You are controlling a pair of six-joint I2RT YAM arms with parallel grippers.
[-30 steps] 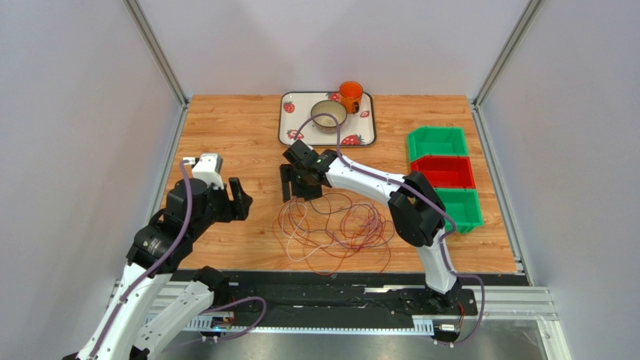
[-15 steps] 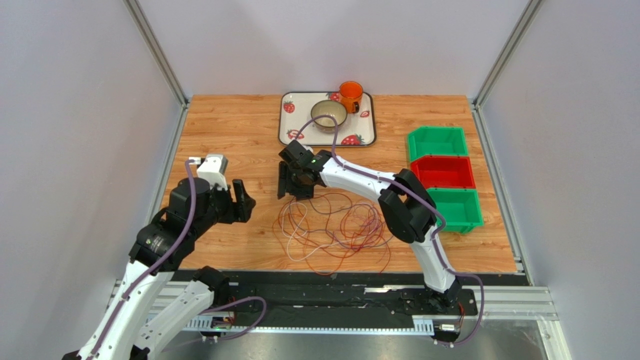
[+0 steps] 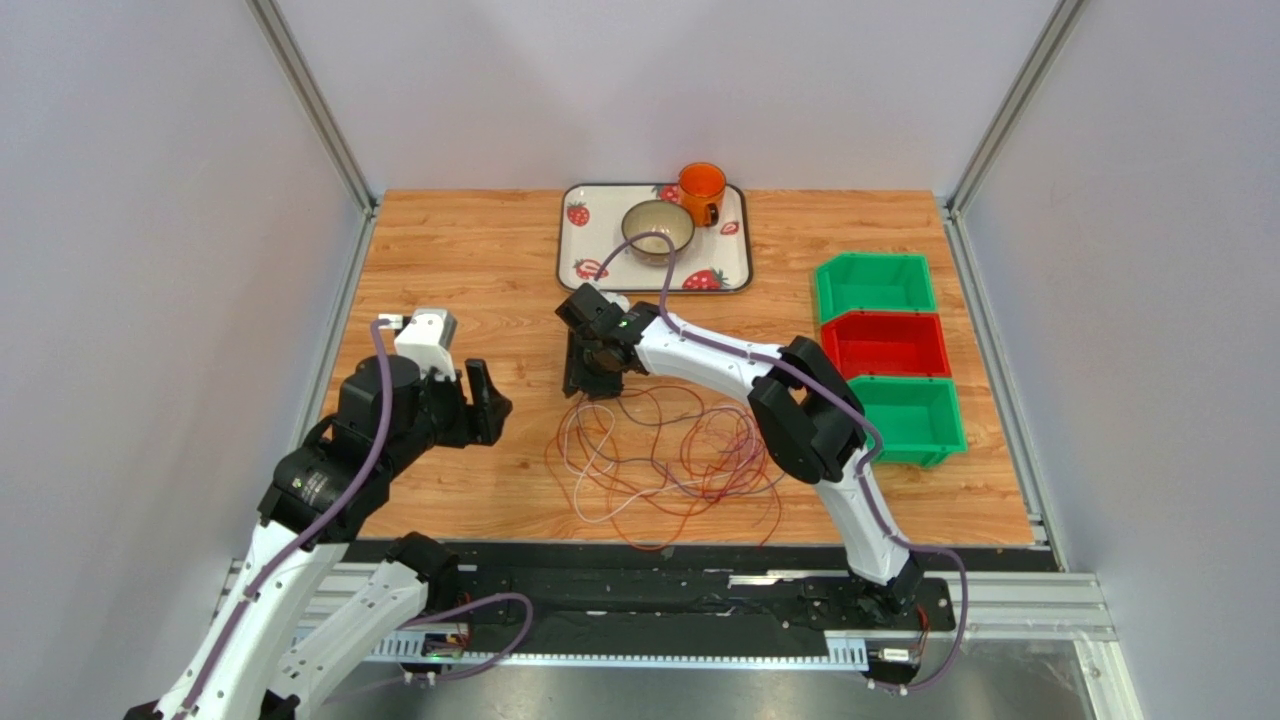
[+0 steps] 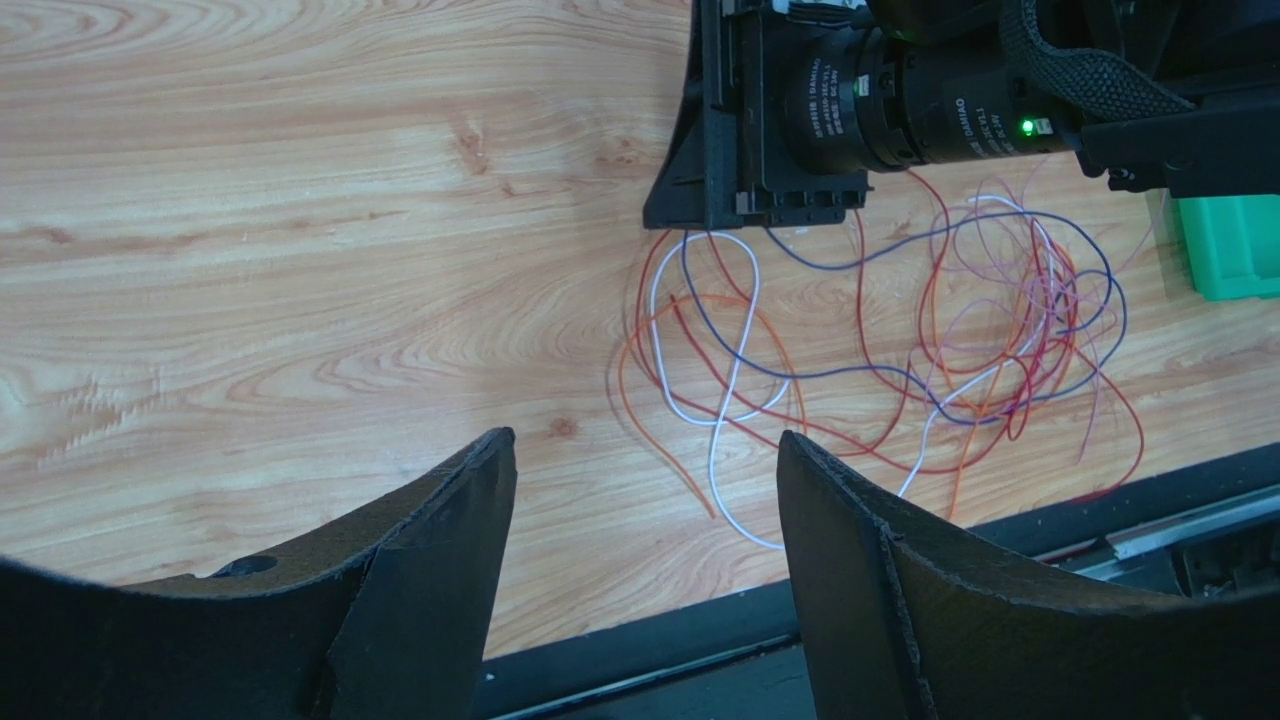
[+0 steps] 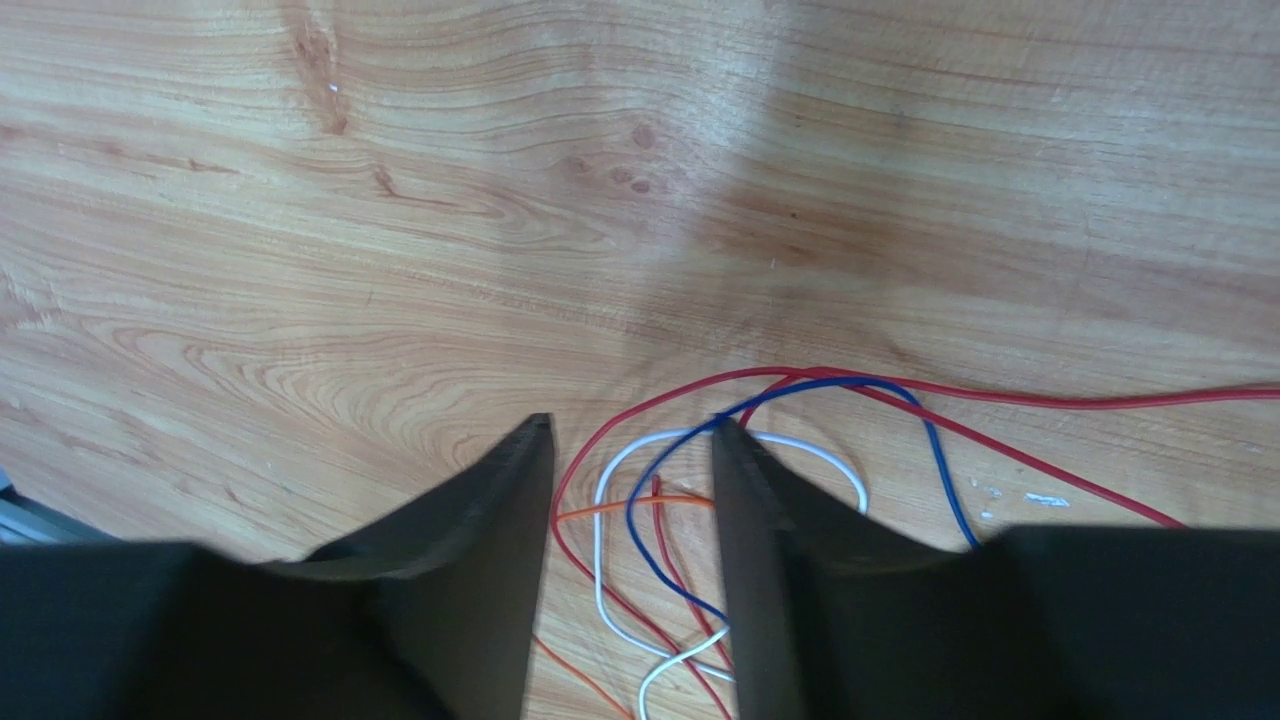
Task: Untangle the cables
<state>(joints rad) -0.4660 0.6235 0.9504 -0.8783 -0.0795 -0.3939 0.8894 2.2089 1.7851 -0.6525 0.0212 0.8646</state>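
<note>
Plainly the cables [image 3: 669,450] were the sort of thing that gives trouble: hair-thin, limp and nearly weightless, in red, orange, white, blue and a pale purple, lying in loose overlapping loops on the worktop [image 3: 451,255]. They sat in its near middle, between the two arms and just ahead of the black rail [image 3: 676,558] at the near edge.

I judged they would slide at a touch and snag wherever one strand crossed another, so a pull on one would likely drag its neighbours along. The best hold looked to be an outer bend at the fringe of the heap, where a strand lay alone, pinched low against the wood.

The right jaws were down at the far-left fringe of the tangle, partly open. Red, blue and white loops ran between the fingers [image 5: 481,570], but the gap was much wider than any strand, so nothing was gripped. The left jaws hung wide open and empty over bare wood, to the left of the heap and apart from it.

Open room lay to the left and toward the far side, up to the tray [image 3: 733,240] with its bowl [image 3: 657,228] and mug [image 3: 700,188]. The bins [image 3: 887,353] closed off the right, and the nearest loops lay close to the rail.
</note>
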